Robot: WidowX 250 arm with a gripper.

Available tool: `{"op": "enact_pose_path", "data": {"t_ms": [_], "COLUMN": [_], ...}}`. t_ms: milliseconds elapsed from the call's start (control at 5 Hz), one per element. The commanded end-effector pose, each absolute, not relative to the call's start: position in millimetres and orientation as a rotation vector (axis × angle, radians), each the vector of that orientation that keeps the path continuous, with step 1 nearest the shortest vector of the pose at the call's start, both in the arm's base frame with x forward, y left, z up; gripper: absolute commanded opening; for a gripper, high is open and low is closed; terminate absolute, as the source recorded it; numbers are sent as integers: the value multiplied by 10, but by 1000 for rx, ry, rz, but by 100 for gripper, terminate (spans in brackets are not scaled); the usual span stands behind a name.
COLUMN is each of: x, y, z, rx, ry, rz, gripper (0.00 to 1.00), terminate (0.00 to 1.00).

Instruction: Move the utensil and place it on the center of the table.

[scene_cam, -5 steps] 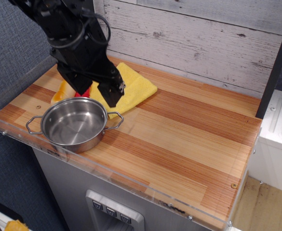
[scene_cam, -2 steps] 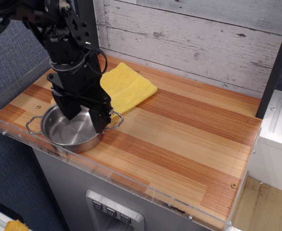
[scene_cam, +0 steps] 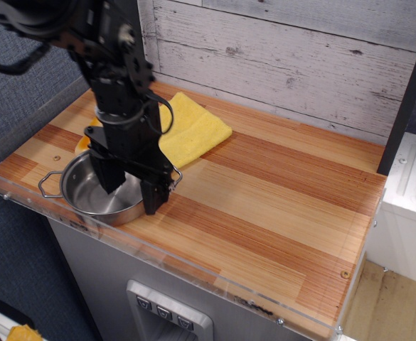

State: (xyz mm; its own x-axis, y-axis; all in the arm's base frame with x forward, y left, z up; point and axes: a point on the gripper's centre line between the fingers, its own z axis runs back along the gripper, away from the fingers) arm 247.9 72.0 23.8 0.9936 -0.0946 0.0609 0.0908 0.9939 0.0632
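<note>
I see the black gripper (scene_cam: 134, 190) lowered over the stainless-steel pot (scene_cam: 97, 193), its fingers spread astride the right rim: one inside the bowl, one outside by the wire loop handle (scene_cam: 173, 179). The pot sits at the wooden table's (scene_cam: 279, 206) front-left corner (yellow cloth (scene_cam: 190, 131) just behind it).

Striped wooden table (scene_cam: 264, 206) carries steel pot (scene_cam: 87, 195) and yellow cloth (scene_cam: 193, 131).
</note>
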Motion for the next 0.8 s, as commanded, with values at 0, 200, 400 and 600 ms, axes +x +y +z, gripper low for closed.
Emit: {"op": "enact_pose_path", "data": {"t_ms": [0,200,400,600], "x": [2630,2663,2675,2686], "y": [607,555,517,503], "z": [111,160,166,167], "rx": [136,145,144,141], "ry": [6,-14,-26,-41], "rz": [-164,-157,-151,-147], "gripper": [100,0,0,0], "terminate": [0,0,0,0]}}
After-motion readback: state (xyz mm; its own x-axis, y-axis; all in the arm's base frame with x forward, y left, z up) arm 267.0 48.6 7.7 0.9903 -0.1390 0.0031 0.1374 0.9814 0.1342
